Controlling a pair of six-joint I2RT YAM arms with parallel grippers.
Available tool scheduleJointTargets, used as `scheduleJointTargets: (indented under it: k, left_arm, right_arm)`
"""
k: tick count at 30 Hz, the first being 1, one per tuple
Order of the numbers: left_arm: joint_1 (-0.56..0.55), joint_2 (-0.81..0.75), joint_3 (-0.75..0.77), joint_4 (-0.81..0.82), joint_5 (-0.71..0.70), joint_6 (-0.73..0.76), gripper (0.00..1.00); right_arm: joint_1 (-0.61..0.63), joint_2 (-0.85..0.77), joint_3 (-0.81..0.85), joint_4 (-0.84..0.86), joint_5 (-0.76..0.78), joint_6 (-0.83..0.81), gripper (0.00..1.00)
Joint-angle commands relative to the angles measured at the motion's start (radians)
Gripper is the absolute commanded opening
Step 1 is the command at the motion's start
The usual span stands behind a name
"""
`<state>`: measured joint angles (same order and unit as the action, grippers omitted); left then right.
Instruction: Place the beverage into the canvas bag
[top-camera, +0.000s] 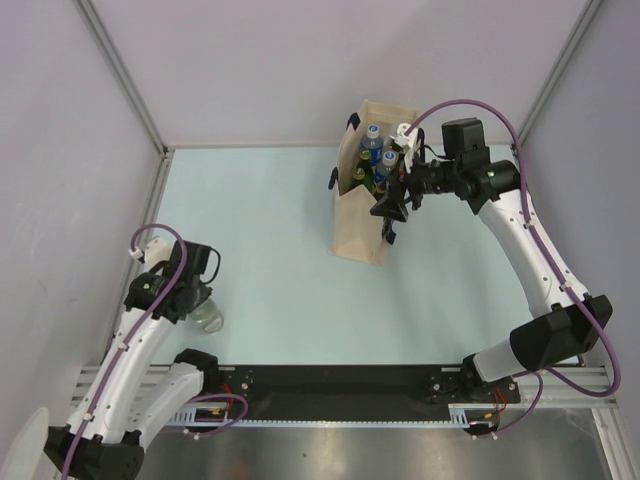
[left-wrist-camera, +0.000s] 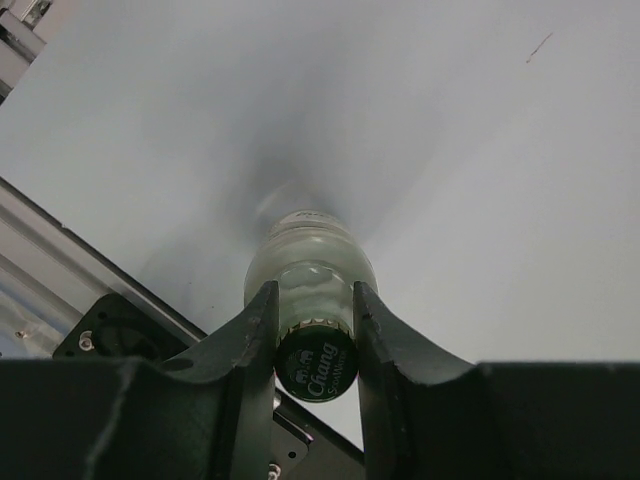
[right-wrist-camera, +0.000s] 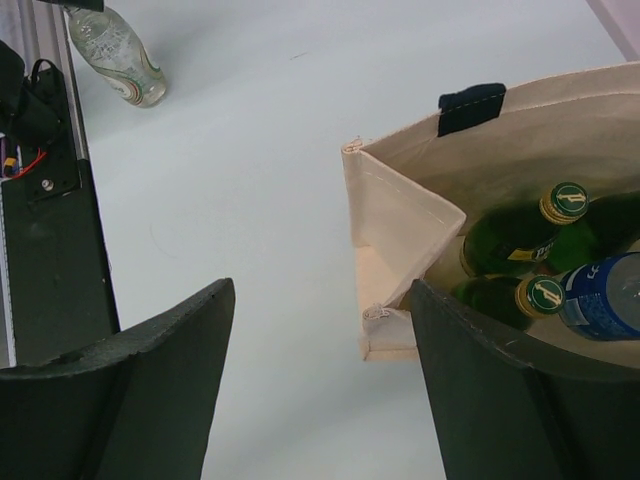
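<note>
A clear glass bottle (top-camera: 208, 315) with a dark green Chang cap (left-wrist-camera: 317, 365) is at the near left of the table. My left gripper (top-camera: 190, 300) is shut on its neck (left-wrist-camera: 310, 275) just below the cap. The bottle leans in the right wrist view (right-wrist-camera: 115, 50), its base at the table. The beige canvas bag (top-camera: 358, 225) with navy handles stands upright at the far middle. It holds green bottles (right-wrist-camera: 510, 240) and blue-capped bottles (top-camera: 372, 135). My right gripper (top-camera: 392, 205) is open and empty, one finger (right-wrist-camera: 500, 390) over the bag's mouth at its corner (right-wrist-camera: 400, 215).
Grey walls close the table in at the back and both sides. A black rail (top-camera: 330, 385) with the arm bases runs along the near edge. The pale table (top-camera: 270, 270) lies between the bottle and the bag.
</note>
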<state>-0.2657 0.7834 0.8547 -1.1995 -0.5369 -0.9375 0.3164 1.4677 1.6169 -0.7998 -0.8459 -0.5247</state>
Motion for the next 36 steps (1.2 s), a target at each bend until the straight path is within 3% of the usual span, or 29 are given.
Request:
scheduleJointTargets:
  k: [1, 9, 13, 20, 32, 36]
  left_arm:
    - [0.008, 0.013, 0.061, 0.084, 0.083, 0.104, 0.02]
    - [0.006, 0.077, 0.150, 0.268, 0.256, 0.383, 0.00]
    - [0.005, 0.106, 0.184, 0.371, 0.450, 0.541, 0.00]
    - [-0.058, 0.194, 0.305, 0.523, 0.615, 0.661, 0.00]
    - [-0.268, 0.439, 0.679, 0.592, 0.589, 0.766, 0.00]
    - [-0.300, 0.500, 0.794, 0.597, 0.588, 0.778, 0.00]
  right_arm:
    - [-0.007, -0.023, 0.011, 0.027, -0.005, 0.006, 0.76]
    - [-0.017, -0.029, 0.017, 0.027, -0.010, 0.011, 0.76]
    - [-0.033, -0.032, 0.027, 0.027, -0.015, 0.014, 0.76]
    - [-0.072, -0.037, 0.044, 0.025, -0.021, 0.019, 0.76]
    - [-0.103, -0.040, -0.003, 0.017, -0.019, 0.002, 0.76]
    - [-0.063, -0.017, -0.040, 0.045, 0.040, -0.029, 0.84]
